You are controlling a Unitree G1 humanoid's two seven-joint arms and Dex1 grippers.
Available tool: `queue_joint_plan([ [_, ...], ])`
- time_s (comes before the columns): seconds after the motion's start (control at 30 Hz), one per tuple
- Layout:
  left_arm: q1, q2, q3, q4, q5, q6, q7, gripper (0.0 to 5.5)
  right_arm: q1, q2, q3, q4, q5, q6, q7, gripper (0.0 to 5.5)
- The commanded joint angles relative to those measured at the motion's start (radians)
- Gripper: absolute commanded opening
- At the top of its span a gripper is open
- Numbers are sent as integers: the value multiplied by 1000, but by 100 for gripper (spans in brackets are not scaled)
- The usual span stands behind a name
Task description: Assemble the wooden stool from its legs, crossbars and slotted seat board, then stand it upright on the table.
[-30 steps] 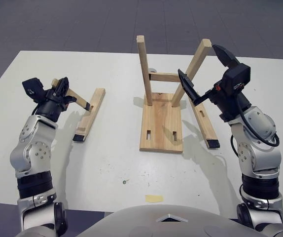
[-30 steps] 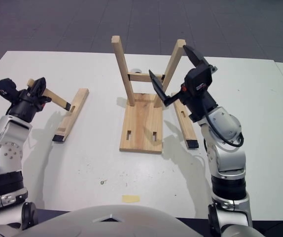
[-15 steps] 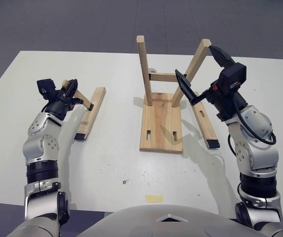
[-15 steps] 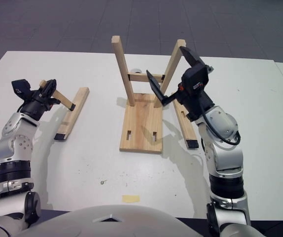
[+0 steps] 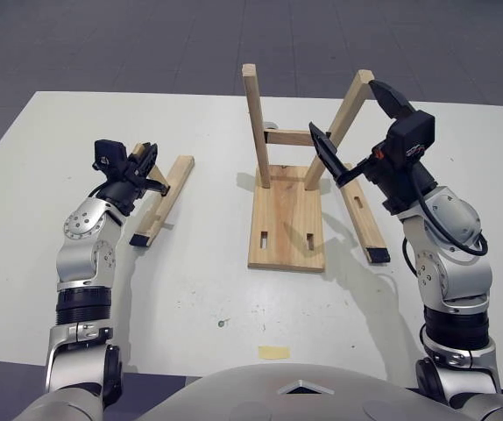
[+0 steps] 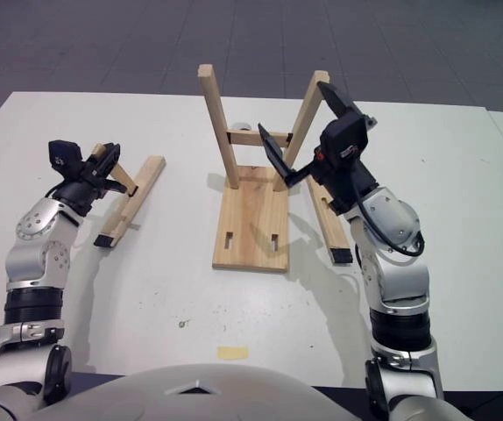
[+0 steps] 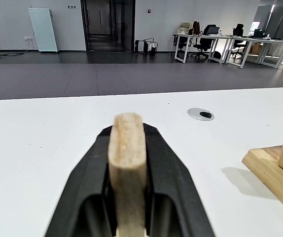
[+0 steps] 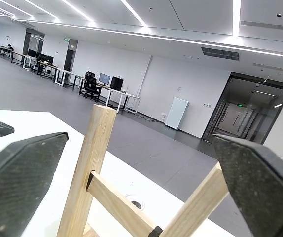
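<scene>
The slotted seat board lies flat mid-table. Two legs stand in its far slots, joined by a crossbar. A third leg lies on the table along the board's right side. My right gripper is open beside the top of the right upright leg, one finger on each side; its fingers frame that leg pair in the right wrist view. At the left, my left gripper is shut on the short crossbar fixed to the fourth leg.
The white table has free room in front of the board. A round cable grommet sits in the tabletop behind the board. A yellow tape scrap lies near the front edge.
My left arm has moved right, toward the board, carrying the crossbar and its leg along. The right gripper has shifted slightly left, closer to the right upright leg, still open.
</scene>
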Motion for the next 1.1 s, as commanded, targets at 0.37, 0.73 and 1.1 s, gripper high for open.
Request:
queue_joint_plan([
  [0.37, 96, -48, -56, 124, 23, 107, -16, 42, -36, 7, 5, 9, -14, -9, -1, 540],
  [0.73, 61, -31, -88, 39, 56, 104, -20, 42, -39, 24, 16, 11, -27, -17, -7, 540],
  [1.1, 28, -26, -62, -23, 35, 62, -36, 79, -42, 34, 14, 14, -22, -14, -9, 540],
])
